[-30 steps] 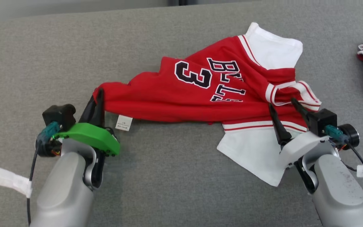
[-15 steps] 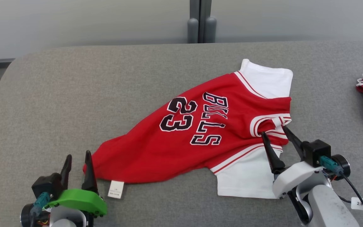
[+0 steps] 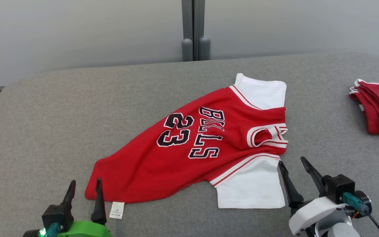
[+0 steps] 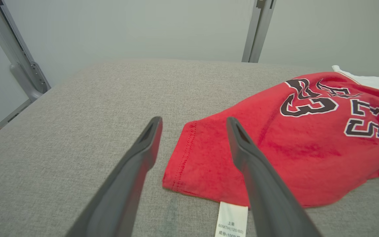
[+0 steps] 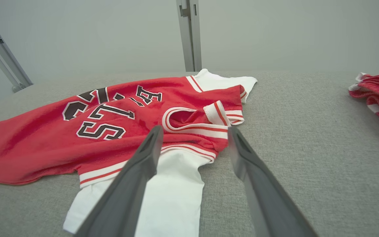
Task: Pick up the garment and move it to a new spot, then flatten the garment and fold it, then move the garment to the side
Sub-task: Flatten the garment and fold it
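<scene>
Head view: your garment [image 3: 189,154] lies skewed on the grey surface [image 3: 77,108]. The left gripper [image 3: 86,180] sits just off its hem corner and the right gripper [image 3: 291,160] just off its white sleeve, both with jaws spread and empty. Fold now and the creases would likely set. It reads "BULLS 23".

Left wrist view: a jaw could snag the care tag [image 4: 231,219], marked "60MTH".

Right wrist view: the rucked collar may catch.

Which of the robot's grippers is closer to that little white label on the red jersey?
Left. The left gripper is just beside the care label at the jersey hem corner; the right gripper is across the jersey, by its white sleeve.
</scene>
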### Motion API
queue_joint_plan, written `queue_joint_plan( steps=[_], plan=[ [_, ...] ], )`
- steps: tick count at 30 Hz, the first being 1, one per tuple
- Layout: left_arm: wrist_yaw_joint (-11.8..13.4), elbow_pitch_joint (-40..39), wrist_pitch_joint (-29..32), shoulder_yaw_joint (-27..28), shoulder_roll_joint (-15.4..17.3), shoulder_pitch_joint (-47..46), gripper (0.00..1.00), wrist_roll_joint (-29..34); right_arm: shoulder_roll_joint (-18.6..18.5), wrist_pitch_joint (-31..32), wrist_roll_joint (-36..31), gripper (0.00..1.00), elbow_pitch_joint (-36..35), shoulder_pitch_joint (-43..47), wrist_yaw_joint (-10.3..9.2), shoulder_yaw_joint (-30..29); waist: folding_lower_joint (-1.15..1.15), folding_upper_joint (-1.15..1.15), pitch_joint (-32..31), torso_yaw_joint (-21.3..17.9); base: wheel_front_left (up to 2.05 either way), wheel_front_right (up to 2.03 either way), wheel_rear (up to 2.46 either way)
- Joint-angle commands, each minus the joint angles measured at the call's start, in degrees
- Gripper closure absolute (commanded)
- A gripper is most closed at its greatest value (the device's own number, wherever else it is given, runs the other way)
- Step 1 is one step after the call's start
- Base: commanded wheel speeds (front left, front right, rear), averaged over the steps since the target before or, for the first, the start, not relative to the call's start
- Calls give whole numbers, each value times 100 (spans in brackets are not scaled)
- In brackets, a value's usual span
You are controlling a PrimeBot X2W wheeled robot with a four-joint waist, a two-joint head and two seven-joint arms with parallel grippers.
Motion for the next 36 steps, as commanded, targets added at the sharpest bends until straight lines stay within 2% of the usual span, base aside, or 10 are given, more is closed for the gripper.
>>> queue_joint_plan(
  steps=[1,12,26,27,28,29,30,36],
  plan=[
    [-8,32,-1,16,2,61,0,-9,-13,-26,40,0,39,98,-11,43,0,0,-4,-21,0,0,0],
    [37,300,-2,-100,3,45,0,-86,-17,-26,-52,0,934,322,-11,262,0,0,92,36,0,0,0],
    [-19,518,-2,-49,3,-217,0,-161,-15,-13,273,0,1725,-160,-11,555,0,0,318,58,0,0,0],
    [-24,531,-2,-47,3,-234,0,-163,-16,-13,284,3,1764,-177,-11,574,0,0,329,60,0,0,0],
    [-32,558,-2,-50,3,-254,0,-172,-15,-12,280,20,1852,-199,-11,598,0,0,347,63,0,0,0],
    [-39,586,-2,-52,3,-268,0,-177,-14,-7,275,57,1924,-220,-11,615,0,0,360,66,0,0,0],
    [-45,609,-2,-51,3,-291,0,-181,-14,-4,280,100,1993,-254,-11,609,0,0,380,69,0,0,0],
    [-83,894,-2,60,3,-497,0,-278,-3,21,192,100,2082,-393,-10,557,0,0,536,69,0,0,0]
  ],
)
